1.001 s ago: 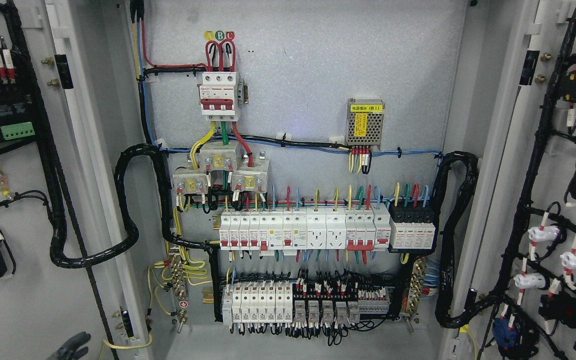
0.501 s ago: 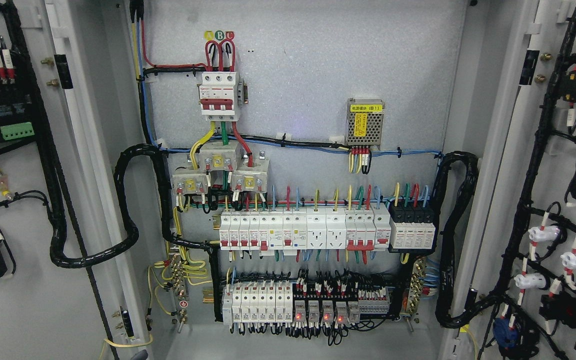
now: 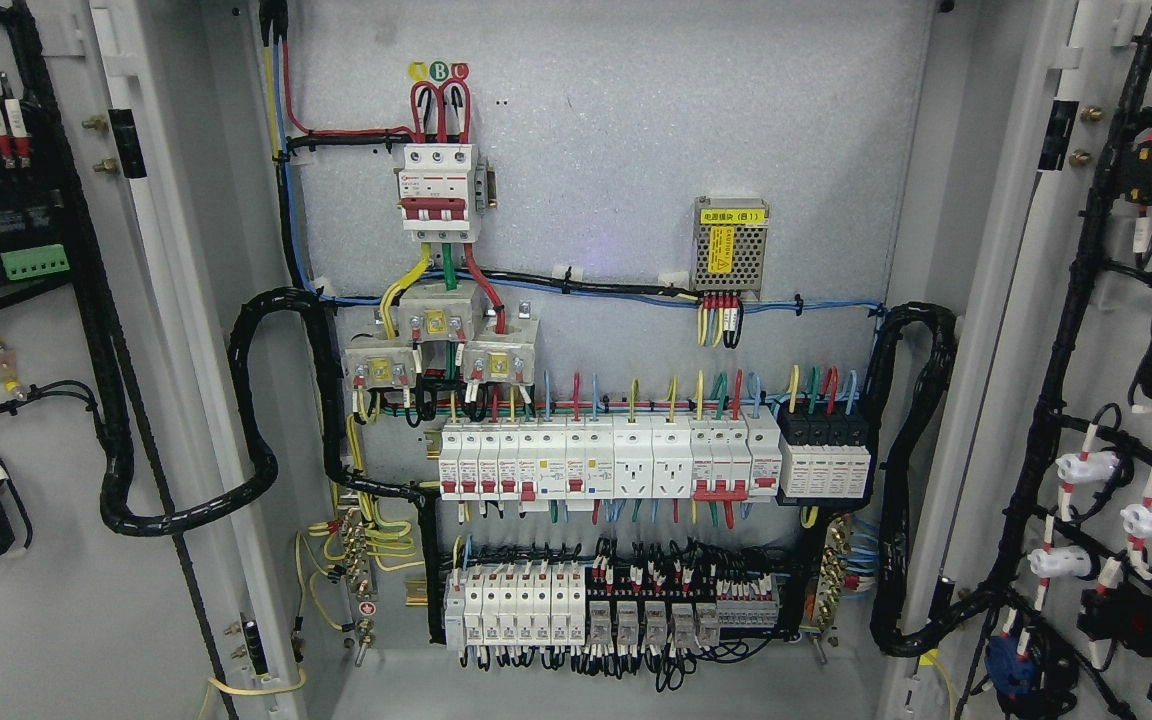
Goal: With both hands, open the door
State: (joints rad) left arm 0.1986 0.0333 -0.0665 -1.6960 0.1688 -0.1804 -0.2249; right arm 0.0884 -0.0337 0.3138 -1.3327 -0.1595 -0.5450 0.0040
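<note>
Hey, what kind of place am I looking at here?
Most likely the inside of an electrical distribution cabinet with both doors swung open: rows of circuit breakers, a three-pole main breaker, and black wiring looms running onto the doors.

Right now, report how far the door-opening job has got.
Done: the left door and the right door both stand swung wide, exposing the breaker panel inside the cabinet. In hand: nothing; no robot hand shows in the head view. Left: apparently nothing, since both doors look fully open.
</note>
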